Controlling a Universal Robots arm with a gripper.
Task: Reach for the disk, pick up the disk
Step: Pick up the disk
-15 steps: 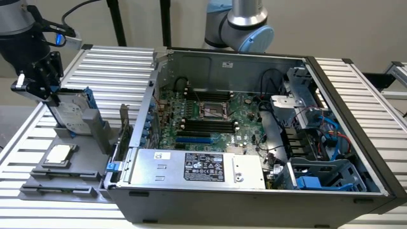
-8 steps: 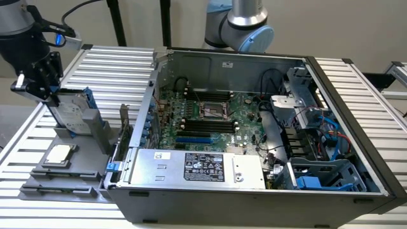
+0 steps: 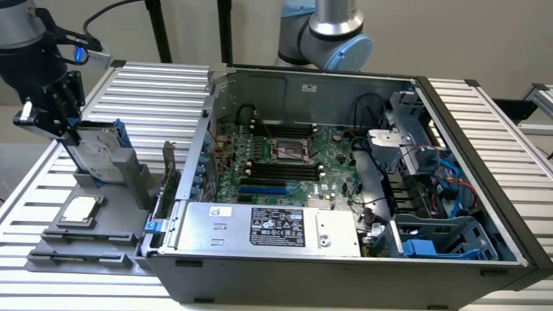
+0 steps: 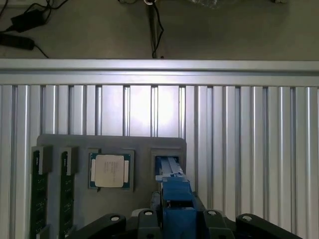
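Note:
The disk stands on edge in a slot of the grey holder at the exterior view's left, its silver body framed by blue rails. My black gripper has come down onto its upper end. In the wrist view the disk's blue rail runs from the holder's slot up between the fingers, which sit tight against both sides. My gripper is shut on the disk, whose lower end still rests in the holder.
A small square silver chip lies in the holder beside the disk, with two green memory sticks further along. The open computer case with its power-supply box stands close by. The slatted aluminium table lies around them.

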